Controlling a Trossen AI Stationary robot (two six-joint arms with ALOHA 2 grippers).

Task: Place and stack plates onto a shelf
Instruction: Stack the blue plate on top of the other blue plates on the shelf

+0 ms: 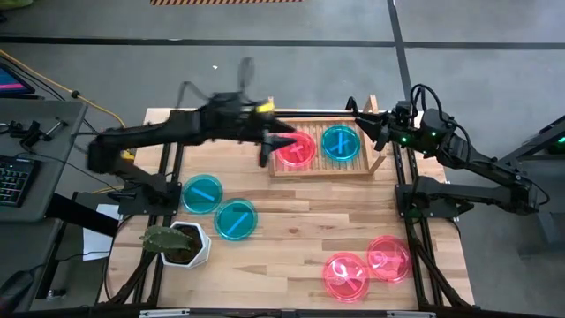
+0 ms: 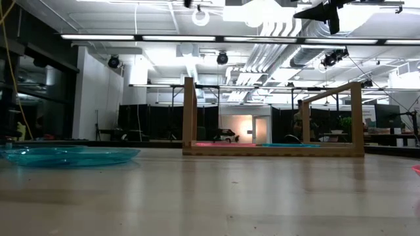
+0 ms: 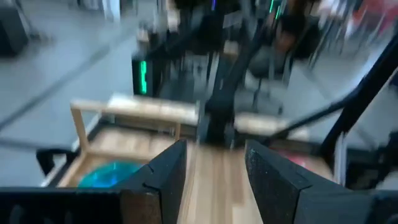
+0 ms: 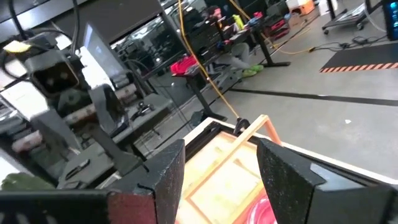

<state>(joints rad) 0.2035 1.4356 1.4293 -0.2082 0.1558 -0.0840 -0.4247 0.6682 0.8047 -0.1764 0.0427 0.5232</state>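
Note:
The wooden shelf stands at the table's far middle. A pink plate lies in its left half and a teal plate in its right half. Two more teal plates lie flat on the table's left. Two pink plates lie at the near right. My left gripper hangs open and empty over the shelf's left end, by the pink plate. My right gripper is open and empty over the shelf's far right corner. The left wrist view shows the teal plate past the open fingers.
A white pot with a plant stands at the table's near left, close to the teal plates. The shelf's raised side rails stand well above its base. Bare wood lies in the table's middle between the plate groups. Desks and gear crowd the room beyond.

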